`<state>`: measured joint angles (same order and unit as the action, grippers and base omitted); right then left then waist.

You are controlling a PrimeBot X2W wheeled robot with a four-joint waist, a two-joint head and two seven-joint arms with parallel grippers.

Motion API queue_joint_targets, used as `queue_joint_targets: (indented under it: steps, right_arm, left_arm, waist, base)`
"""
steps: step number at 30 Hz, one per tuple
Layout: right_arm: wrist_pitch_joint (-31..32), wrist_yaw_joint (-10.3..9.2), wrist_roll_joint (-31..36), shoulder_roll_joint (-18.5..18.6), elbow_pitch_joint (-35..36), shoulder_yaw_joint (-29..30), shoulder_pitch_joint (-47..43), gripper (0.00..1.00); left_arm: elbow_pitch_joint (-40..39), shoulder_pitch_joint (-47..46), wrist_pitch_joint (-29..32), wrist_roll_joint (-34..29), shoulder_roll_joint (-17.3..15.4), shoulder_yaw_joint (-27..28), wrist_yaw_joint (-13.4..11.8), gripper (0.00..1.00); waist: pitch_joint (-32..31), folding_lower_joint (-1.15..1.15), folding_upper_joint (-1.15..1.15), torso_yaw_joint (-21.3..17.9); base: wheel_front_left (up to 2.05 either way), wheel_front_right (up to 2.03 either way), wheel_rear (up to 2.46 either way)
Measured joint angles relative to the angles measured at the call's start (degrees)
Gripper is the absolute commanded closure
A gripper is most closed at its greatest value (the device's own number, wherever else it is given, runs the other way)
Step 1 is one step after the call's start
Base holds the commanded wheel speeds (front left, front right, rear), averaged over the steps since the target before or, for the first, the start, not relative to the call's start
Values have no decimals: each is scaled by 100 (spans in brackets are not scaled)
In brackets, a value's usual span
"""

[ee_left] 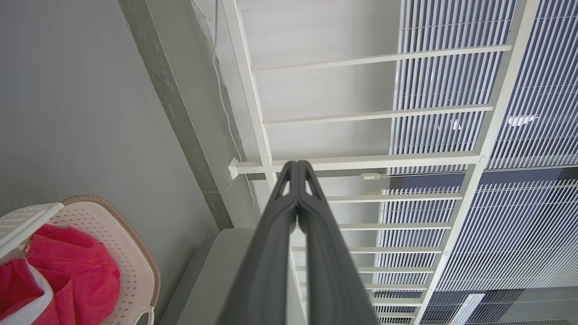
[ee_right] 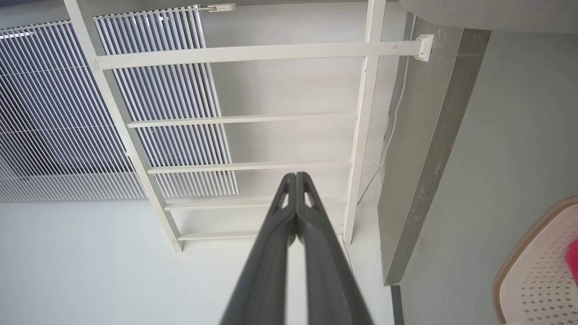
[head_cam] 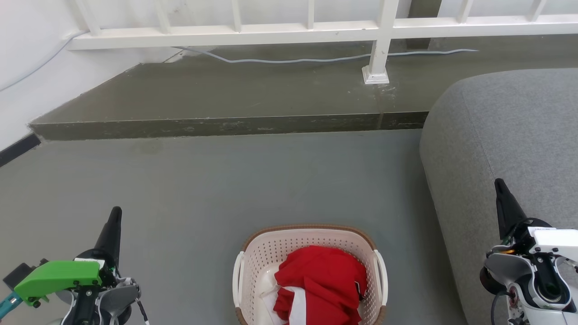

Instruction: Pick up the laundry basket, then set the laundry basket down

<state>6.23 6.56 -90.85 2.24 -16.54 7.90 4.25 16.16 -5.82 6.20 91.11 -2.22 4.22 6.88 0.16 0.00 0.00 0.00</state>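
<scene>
Well, my left gripper [head_cam: 115, 215] at eight o'clock and right gripper [head_cam: 499, 186] at four are both pinched together, empty; the laundry basket [head_cam: 265, 258] sits on the floor [head_cam: 253, 180] at six, between them.

The laundry basket [head_cam: 259, 259] is cream perforated plastic, faintly glossy, with a brown woven-look rim. The red cloth [head_cam: 325, 275] inside looks soft and matt. The sofa [head_cam: 510, 135] is matt grey fabric; the floor [head_cam: 203, 189] smooth, dull grey.
</scene>
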Motion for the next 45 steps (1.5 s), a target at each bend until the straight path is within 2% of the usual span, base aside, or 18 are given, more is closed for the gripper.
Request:
queue_joint_targets:
  steps: [45]
  right_arm:
    - [37, 16, -58, -1, 24, 24, 0, 100]
  left_arm:
    - [-13, 4, 9, 55, 11, 44, 18, 100]
  waist:
    - [1, 0, 0, 0]
  base:
    - [0, 0, 0]
